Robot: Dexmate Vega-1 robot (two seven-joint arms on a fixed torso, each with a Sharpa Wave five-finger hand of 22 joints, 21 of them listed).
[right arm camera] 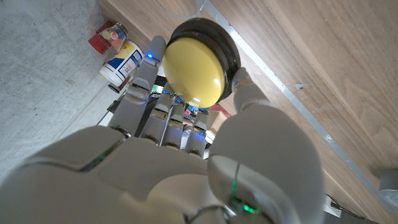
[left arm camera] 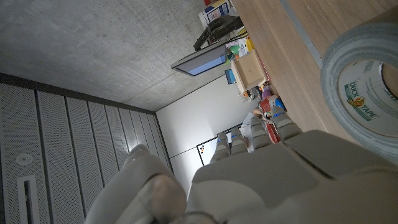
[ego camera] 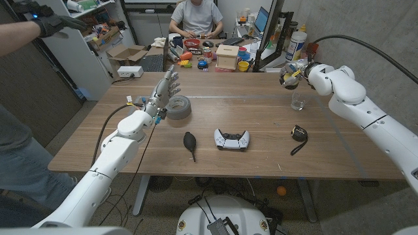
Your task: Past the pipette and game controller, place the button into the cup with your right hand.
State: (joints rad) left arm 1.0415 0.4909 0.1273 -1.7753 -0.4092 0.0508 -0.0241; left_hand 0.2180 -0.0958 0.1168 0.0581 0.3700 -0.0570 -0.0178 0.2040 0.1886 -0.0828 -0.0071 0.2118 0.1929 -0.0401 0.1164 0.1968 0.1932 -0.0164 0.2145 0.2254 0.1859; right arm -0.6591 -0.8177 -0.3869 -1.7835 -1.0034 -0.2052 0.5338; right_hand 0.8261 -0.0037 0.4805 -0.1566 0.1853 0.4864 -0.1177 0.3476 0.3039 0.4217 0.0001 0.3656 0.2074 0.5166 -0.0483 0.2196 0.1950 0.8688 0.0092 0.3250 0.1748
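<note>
A long wooden table (ego camera: 261, 140) is standing in a workshop room, and behind it a person (ego camera: 194, 16) is sitting at a second, cluttered desk. Another person's gloved hand (ego camera: 46, 23) is reaching in at the far left.

The right hand (ego camera: 292, 73) is hanging above the far right part of the table and is grasping the button (right arm camera: 194, 65), a yellow dome in a black ring, between the thumb and the other fingers (right arm camera: 144, 78). The button is sitting just above the clear cup (ego camera: 298, 101), which is standing upright on the table directly under the hand.

Nearer to the robot, the white game controller (ego camera: 232, 138) is lying in the middle of the table, with the black pipette (ego camera: 190, 143) to its left. A small black object with a strap (ego camera: 298, 135) is lying on the right side.

The left hand (ego camera: 164, 91) is raised with its fingers straight and apart, holding nothing, beside a grey roll of duct tape (ego camera: 177, 107).
</note>
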